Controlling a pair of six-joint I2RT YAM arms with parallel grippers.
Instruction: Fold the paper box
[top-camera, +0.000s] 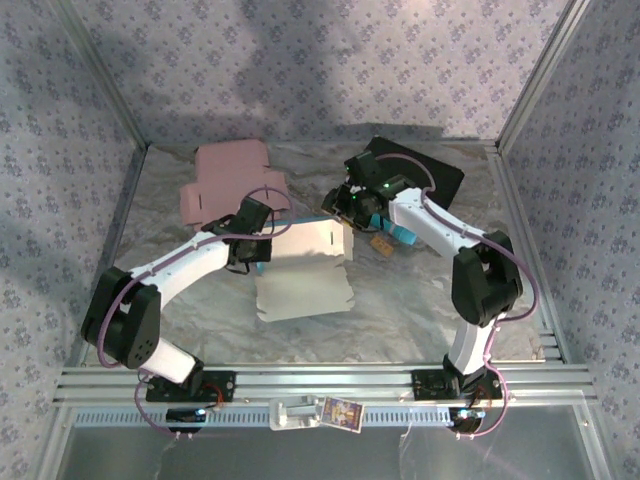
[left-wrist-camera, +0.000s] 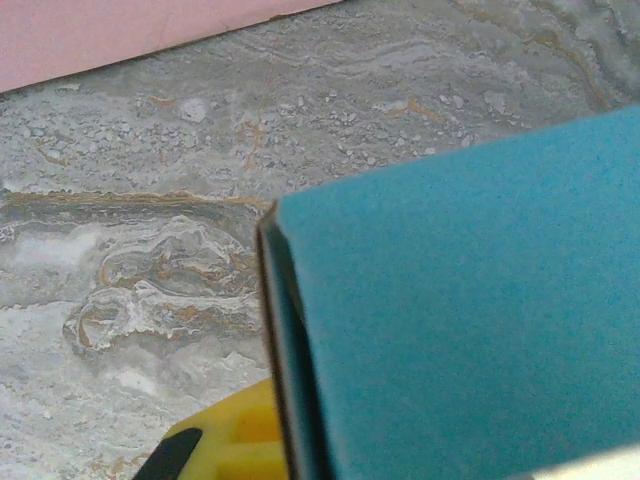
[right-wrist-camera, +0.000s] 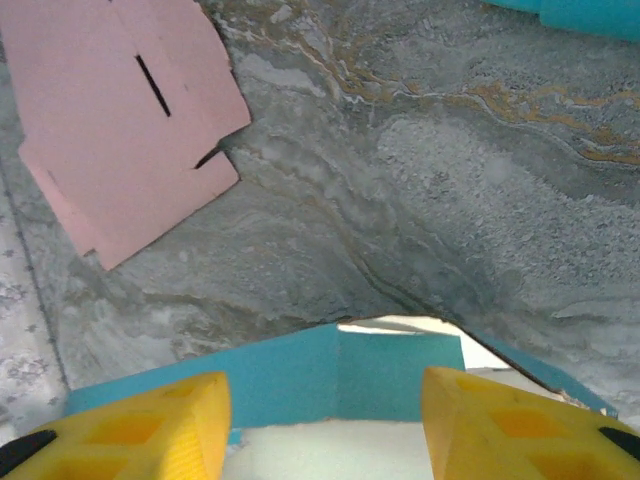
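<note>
The overhead camera looked down from above and behind the arm bases (top-camera: 190, 385), taking in the whole tabletop (top-camera: 420, 300). The left wrist camera sat very close over a teal panel (left-wrist-camera: 470, 300), facing the marbled surface. The right wrist camera faced left from farther back; both wrist views shared the pink sheet (right-wrist-camera: 110, 120).

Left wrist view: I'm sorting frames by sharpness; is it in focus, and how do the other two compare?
Left wrist view: the teal box panel is close and soft, the marbled table behind it crisper. Right wrist view: the pink cardboard and its slot are sharp, the yellow fingers slightly blurred. Top view: evenly lit table, broad dark shadows on the back wall.
</note>
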